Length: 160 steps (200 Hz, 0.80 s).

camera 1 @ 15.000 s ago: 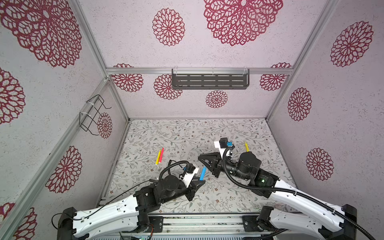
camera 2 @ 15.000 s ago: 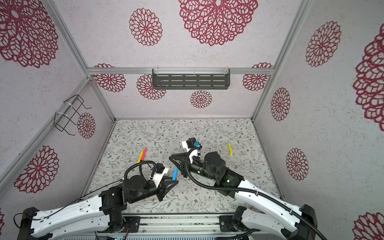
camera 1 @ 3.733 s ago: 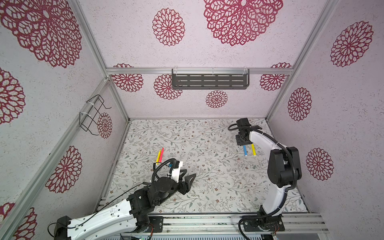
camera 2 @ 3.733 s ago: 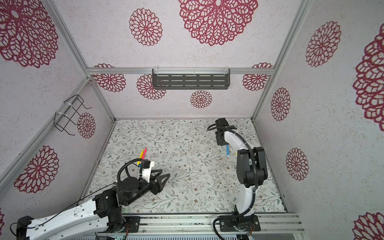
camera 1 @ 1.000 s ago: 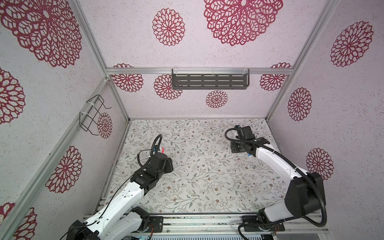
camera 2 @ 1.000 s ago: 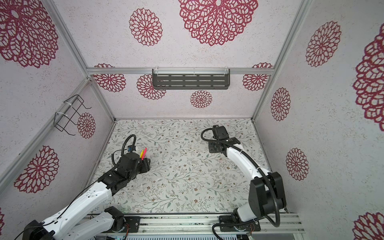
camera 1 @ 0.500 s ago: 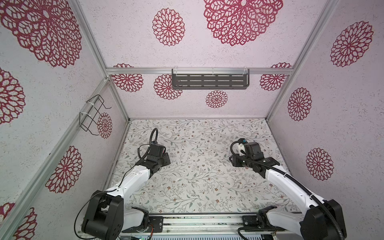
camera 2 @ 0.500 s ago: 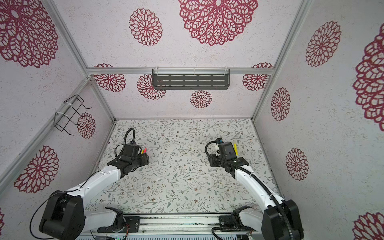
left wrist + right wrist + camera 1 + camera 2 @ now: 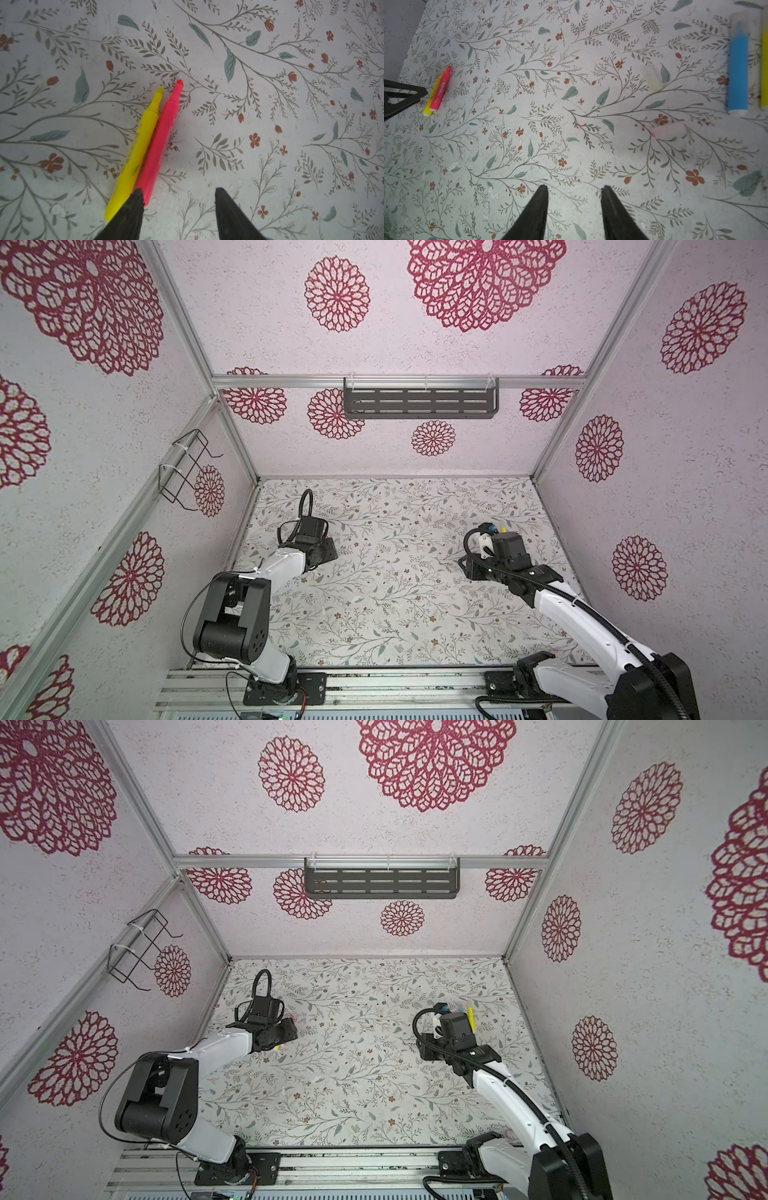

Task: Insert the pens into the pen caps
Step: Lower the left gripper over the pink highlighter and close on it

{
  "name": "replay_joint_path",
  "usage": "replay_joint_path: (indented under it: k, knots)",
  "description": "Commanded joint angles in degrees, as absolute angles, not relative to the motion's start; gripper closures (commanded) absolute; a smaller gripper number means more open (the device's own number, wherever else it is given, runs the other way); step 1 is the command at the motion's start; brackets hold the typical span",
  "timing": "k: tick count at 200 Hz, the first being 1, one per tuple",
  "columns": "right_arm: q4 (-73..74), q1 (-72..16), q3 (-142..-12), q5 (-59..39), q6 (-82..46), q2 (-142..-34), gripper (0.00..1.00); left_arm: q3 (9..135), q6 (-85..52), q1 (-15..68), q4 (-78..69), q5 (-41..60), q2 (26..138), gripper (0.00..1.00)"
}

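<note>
Yellow pen [image 9: 135, 153] and pink pen [image 9: 160, 143], both uncapped, lie touching side by side toward nine o'clock on the tabletop [image 9: 395, 593] in both top views. The left end effector [image 9: 177, 189] stands about half open and grips nothing, with one fingertip [image 9: 135, 203] over the pens' tail ends. Toward three o'clock, a capped blue pen [image 9: 738, 70] lies just beside a second yellow pen [image 9: 471, 1017]. The right end effector [image 9: 574, 186], partly open and empty, is well apart from that pair. A pinkish cap [image 9: 667, 131] and a yellowish cap [image 9: 652, 80] lie loose between them.
</note>
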<state>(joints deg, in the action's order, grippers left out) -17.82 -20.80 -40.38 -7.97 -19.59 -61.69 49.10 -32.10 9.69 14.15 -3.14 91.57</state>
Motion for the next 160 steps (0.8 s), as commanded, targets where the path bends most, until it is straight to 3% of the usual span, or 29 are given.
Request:
replay_joint_path:
  k: [1,160]
  knots:
    - [-16.95,-20.89,-40.28,-8.62,-20.51,-59.44,0.54,50.61,-30.84,8.62,12.92,-1.57,93.01,0.43]
    - [-17.91,-20.92,-40.08,-8.40,-20.99,-54.51,0.53,53.46,-29.64,7.82,13.78,0.26,98.67,0.46]
